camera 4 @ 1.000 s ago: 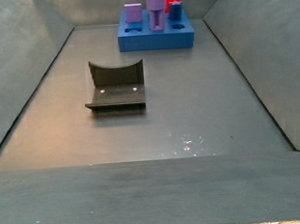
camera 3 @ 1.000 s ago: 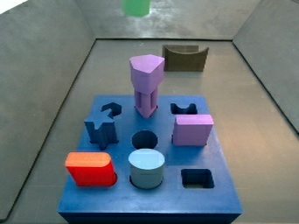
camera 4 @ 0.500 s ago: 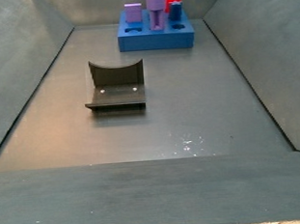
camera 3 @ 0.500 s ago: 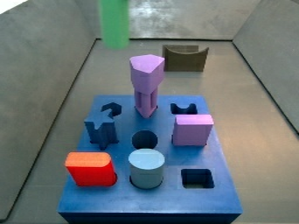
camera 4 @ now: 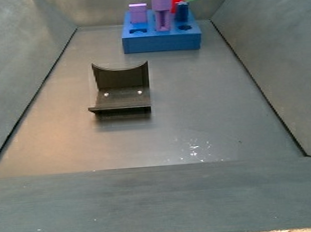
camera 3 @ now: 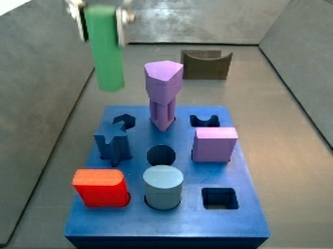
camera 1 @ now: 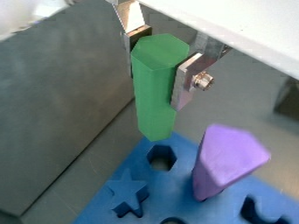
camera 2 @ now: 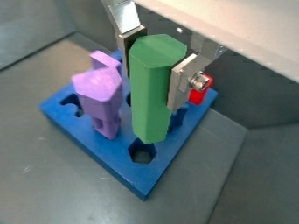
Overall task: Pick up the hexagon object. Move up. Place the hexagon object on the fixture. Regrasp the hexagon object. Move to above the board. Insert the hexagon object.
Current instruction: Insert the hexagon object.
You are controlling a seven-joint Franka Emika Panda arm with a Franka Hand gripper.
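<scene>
the bright green elongated hexagonal bar (camera 1: 156,86) is clamped upright between the flat silver finger plates of the gripper (camera 1: 160,54), the plates pressed against its upper part in both wrist views (camera 2: 156,54). the bar is held in the air above the large flat blue square board (camera 2: 167,163), over the board's edge; in a wrist view its lower end hangs just above a small hexagonal hole (camera 1: 162,159) in the blue surface. in a side view the green bar (camera 3: 104,47) is seen well above the board (camera 3: 169,229), towards the far corner, with the gripper (camera 3: 101,14) at its top.

the board serves as the container for the pegs. in a side view five are counted standing in it: one tall lilac-purple pillar (camera 3: 162,93), one dark blue star-shaped peg (camera 3: 112,147), one lilac square block (camera 3: 215,144), one red block (camera 3: 100,188) and one pale teal cylinder (camera 3: 164,187). a round hole (camera 3: 160,155) and a square hole (camera 3: 219,198) are seen open.

one dark olive-grey fixture with a curved notch (camera 4: 120,87) (camera 3: 205,64) stands on the grey tray floor (camera 4: 160,138), well apart from the board (camera 4: 162,39). it is also seen behind the board.

no readable writing or label is seen on any item.
</scene>
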